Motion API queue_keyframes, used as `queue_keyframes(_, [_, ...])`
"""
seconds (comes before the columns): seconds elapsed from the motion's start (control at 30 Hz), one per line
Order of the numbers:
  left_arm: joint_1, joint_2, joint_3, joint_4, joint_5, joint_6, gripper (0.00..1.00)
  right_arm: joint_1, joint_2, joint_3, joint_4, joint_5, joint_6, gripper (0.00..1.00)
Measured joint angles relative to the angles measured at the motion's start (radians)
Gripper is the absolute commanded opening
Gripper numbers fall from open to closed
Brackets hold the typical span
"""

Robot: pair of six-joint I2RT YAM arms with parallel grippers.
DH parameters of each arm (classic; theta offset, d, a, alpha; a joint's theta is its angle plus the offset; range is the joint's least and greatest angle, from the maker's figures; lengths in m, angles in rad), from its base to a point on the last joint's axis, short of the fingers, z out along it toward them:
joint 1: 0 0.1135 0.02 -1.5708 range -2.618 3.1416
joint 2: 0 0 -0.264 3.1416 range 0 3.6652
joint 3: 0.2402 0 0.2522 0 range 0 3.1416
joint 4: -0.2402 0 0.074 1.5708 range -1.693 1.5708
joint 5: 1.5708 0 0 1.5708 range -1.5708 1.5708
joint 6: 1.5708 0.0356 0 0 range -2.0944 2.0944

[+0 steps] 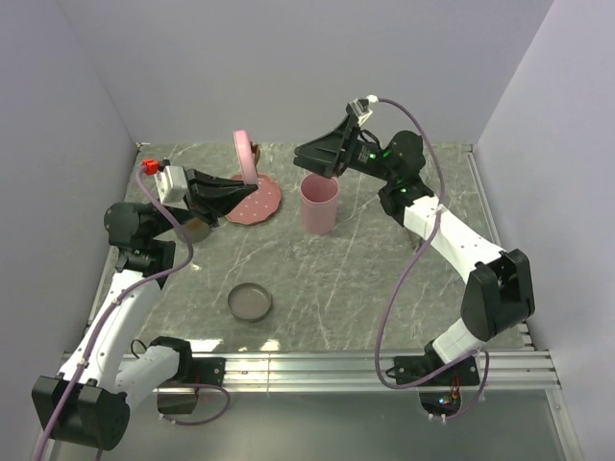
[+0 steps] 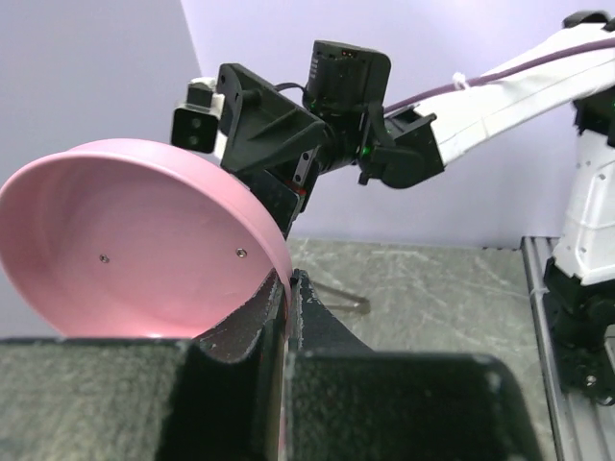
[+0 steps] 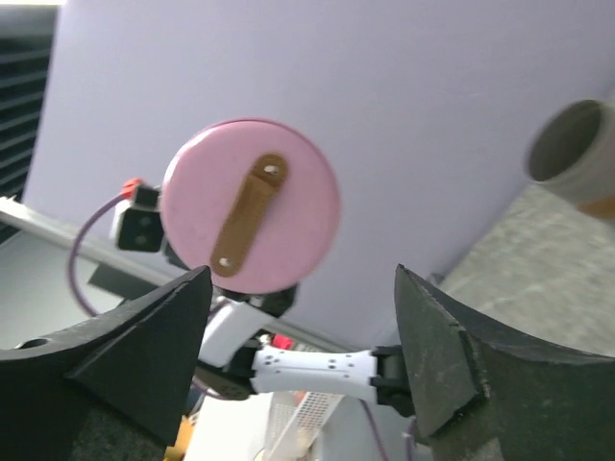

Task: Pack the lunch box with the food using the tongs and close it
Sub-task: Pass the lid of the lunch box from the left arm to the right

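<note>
Top external: left jaws clench the pink lid (image 1: 245, 154), right jaws released beside the open lunch box (image 1: 319, 204) — closing not yet done, packing unclear.

The pink lid (image 3: 307, 202) looks like smooth, faintly glossy plastic with a brown leather-like strap (image 3: 248, 216), the tabletop (image 1: 375, 279) like grey veined stone, the round tin (image 1: 250, 303) like dull metal.

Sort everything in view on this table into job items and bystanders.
Job items:
- tall pink cylindrical lunch box
- round pink lid with brown strap, clamped by the left gripper

Bystanders:
- pink dotted plate
- shallow grey round dish
</note>
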Motion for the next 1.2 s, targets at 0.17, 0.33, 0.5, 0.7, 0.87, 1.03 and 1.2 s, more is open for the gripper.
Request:
queue_keyframes(0.17, [-0.007, 0.000, 0.001, 0.030, 0.004, -0.026, 0.01, 0.061, 0.018, 0.048, 0.072, 0.035, 0.086, 0.75])
queue_keyframes(0.33, [-0.019, -0.002, 0.001, -0.006, 0.013, 0.016, 0.01, 0.105, 0.047, 0.086, 0.073, 0.067, 0.121, 0.71])
queue_keyframes(0.5, [-0.031, -0.007, 0.004, -0.074, 0.027, 0.091, 0.01, 0.150, 0.068, 0.098, 0.043, 0.083, 0.143, 0.68])
queue_keyframes(0.7, [-0.051, -0.014, 0.021, -0.168, 0.039, 0.185, 0.01, 0.173, 0.069, 0.098, 0.046, 0.090, 0.177, 0.56])
queue_keyframes(0.87, [-0.063, -0.015, 0.031, -0.198, 0.040, 0.238, 0.01, 0.180, 0.071, 0.098, 0.048, 0.096, 0.208, 0.50])
queue_keyframes(1.03, [-0.067, -0.015, 0.041, -0.237, 0.053, 0.287, 0.01, 0.183, 0.072, 0.098, 0.035, 0.098, 0.214, 0.48])
queue_keyframes(1.2, [-0.074, -0.015, 0.053, -0.305, 0.056, 0.348, 0.01, 0.187, 0.072, 0.098, 0.002, 0.101, 0.202, 0.47])
